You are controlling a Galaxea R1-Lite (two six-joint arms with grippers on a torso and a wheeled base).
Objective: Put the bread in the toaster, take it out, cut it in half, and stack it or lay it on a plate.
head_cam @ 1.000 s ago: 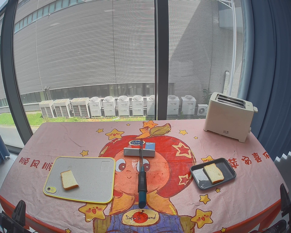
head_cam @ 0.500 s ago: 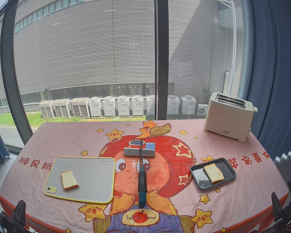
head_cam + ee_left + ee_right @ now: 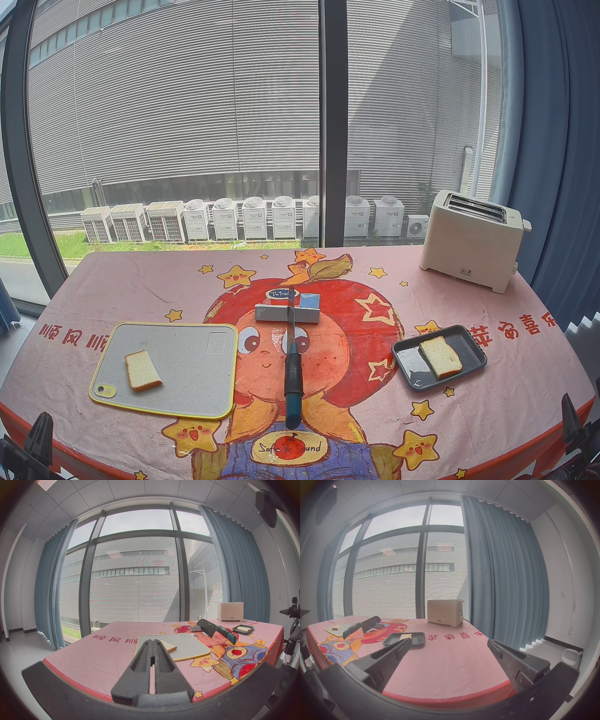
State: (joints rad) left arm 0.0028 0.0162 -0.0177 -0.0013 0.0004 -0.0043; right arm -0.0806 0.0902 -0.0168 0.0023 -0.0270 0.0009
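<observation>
One bread half [image 3: 142, 370] lies on the grey cutting board [image 3: 187, 369] at the table's left. Another bread half [image 3: 440, 356] rests on the dark plate [image 3: 470, 347] at the right. The cream toaster [image 3: 475, 239] stands at the back right with empty slots. A blue-handled knife [image 3: 292, 381] lies in the middle, its blade on a small holder [image 3: 278, 312]. My left gripper [image 3: 152, 641] is shut and empty, off the table's near left edge. My right gripper [image 3: 448, 643] hangs open and empty off the near right corner, facing the plate [image 3: 393, 639] and toaster [image 3: 445, 608].
The pink printed tablecloth [image 3: 531, 375] covers the whole table, with a window right behind it. Blue curtains [image 3: 556, 156] hang at the right, close to the toaster.
The right gripper's fingertip at the head view's lower right edge has shifted slightly left and down. Bread, knife, plate and toaster have not moved.
</observation>
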